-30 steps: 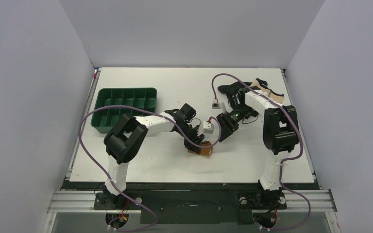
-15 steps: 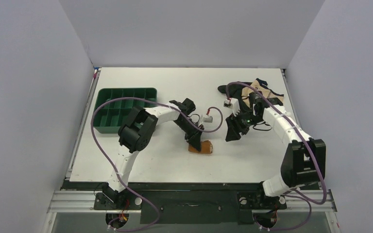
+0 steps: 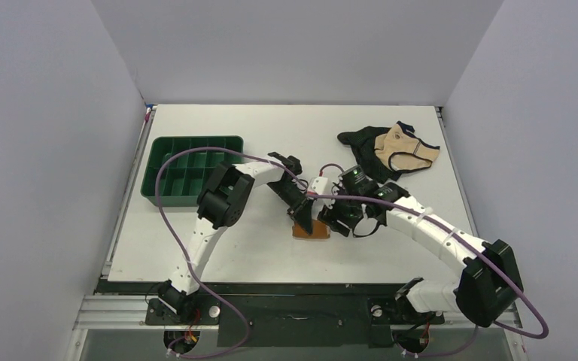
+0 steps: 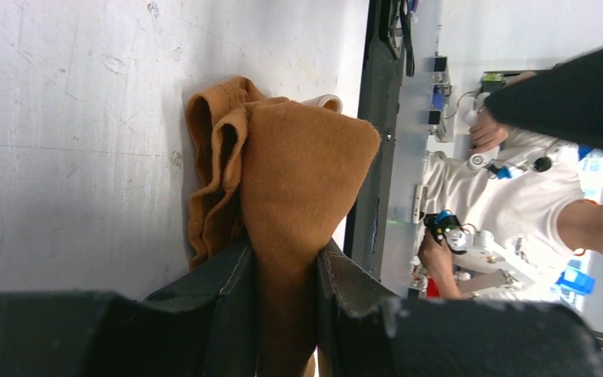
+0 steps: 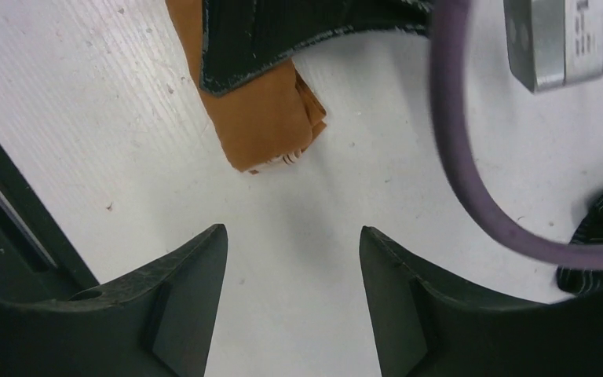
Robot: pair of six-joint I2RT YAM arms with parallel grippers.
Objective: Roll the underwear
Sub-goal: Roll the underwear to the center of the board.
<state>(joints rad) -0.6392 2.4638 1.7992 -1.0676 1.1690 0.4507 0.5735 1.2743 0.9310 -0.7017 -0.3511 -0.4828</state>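
The underwear [image 3: 314, 231] is a small rust-brown bundle, partly folded, lying on the white table just ahead of centre. My left gripper [image 3: 302, 219] reaches down onto its left end. In the left wrist view both black fingers [image 4: 232, 271] press a fold of the underwear [image 4: 290, 165] between them, so my left gripper [image 4: 284, 253] is shut on it. My right gripper [image 3: 337, 219] hovers just right of the bundle. Seen from the right wrist, my right gripper [image 5: 292, 236] is open over bare table, with the underwear [image 5: 263, 122] ahead of its fingertips and apart from them.
A green compartment tray [image 3: 167, 159] stands at the left. A black garment [image 3: 355, 138] and a beige garment with dark trim [image 3: 403, 150] lie at the back right. Purple cables [image 5: 471, 165] and a grey connector box [image 3: 320, 186] hang near both wrists.
My right arm has shifted a little and risen slightly near the underwear, its jaws widening. My left gripper keeps its hold on the underwear.
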